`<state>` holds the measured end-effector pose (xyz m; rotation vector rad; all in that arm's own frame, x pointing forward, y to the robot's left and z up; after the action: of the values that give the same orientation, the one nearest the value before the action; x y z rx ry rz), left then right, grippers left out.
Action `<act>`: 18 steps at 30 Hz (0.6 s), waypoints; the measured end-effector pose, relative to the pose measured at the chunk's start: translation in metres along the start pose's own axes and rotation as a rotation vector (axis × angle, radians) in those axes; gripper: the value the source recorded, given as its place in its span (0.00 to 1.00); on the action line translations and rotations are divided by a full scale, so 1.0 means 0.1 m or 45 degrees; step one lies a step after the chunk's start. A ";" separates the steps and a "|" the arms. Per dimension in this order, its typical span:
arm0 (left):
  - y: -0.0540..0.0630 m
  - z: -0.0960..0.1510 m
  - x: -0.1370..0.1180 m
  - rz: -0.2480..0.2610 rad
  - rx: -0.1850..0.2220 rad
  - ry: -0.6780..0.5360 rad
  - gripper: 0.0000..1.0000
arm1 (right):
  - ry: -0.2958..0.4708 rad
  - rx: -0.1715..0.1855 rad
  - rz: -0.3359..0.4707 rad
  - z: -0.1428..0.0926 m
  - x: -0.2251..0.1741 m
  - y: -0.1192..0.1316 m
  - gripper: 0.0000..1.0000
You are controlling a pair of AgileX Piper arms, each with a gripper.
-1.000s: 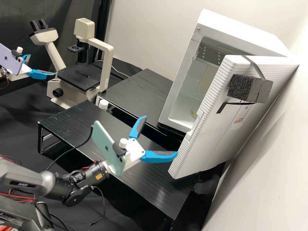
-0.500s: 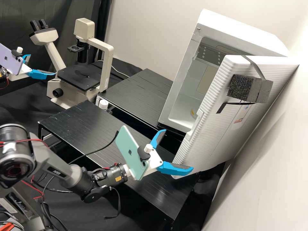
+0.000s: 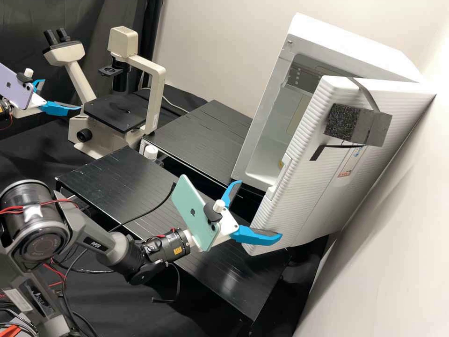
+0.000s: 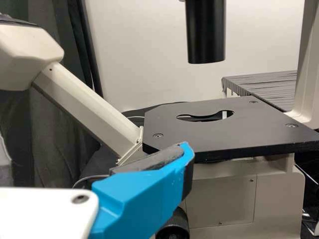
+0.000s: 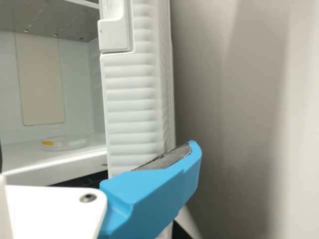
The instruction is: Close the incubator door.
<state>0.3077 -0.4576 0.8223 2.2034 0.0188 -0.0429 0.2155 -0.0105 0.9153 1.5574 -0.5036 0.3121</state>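
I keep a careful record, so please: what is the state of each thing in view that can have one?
Incubator door: open
Right gripper: jaws open, by the door's free edge
Microscope: upright
Left gripper: jaws open, near the microscope
Dish: flat inside the incubator
Foam block: fixed on the door
Green phone: mounted, tilted
Purple phone: mounted, tilted

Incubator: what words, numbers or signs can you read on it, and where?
Label on the incubator door: coloured print, too small to read for sure.
Yellow mark on the round dish inside: no letters I can read.
Grey block on the door: no writing seen.
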 end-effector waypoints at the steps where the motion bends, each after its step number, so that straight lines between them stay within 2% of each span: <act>1: 0.00 0.00 0.00 0.000 0.000 0.000 1.00 | 0.006 0.005 -0.006 -0.02 0.00 -0.01 1.00; 5: 0.00 0.00 0.00 0.000 0.000 0.000 1.00 | 0.035 0.033 -0.041 -0.10 -0.01 -0.05 1.00; 9: 0.00 0.00 0.00 0.000 0.000 0.000 1.00 | 0.088 0.096 -0.102 -0.23 0.00 -0.10 1.00; 12: 0.00 0.00 0.00 0.000 0.000 0.000 1.00 | 0.155 0.108 -0.157 -0.34 0.01 -0.17 1.00; 15: 0.00 0.00 0.00 0.000 0.000 0.000 1.00 | 0.284 0.113 -0.192 -0.52 0.05 -0.22 1.00; 18: 0.00 0.00 0.00 0.000 0.000 0.000 1.00 | 0.364 0.123 -0.235 -0.65 0.07 -0.28 1.00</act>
<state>0.3077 -0.4576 0.8223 2.2034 0.0188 -0.0429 0.2428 0.0526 0.8982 1.6074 -0.1224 0.4132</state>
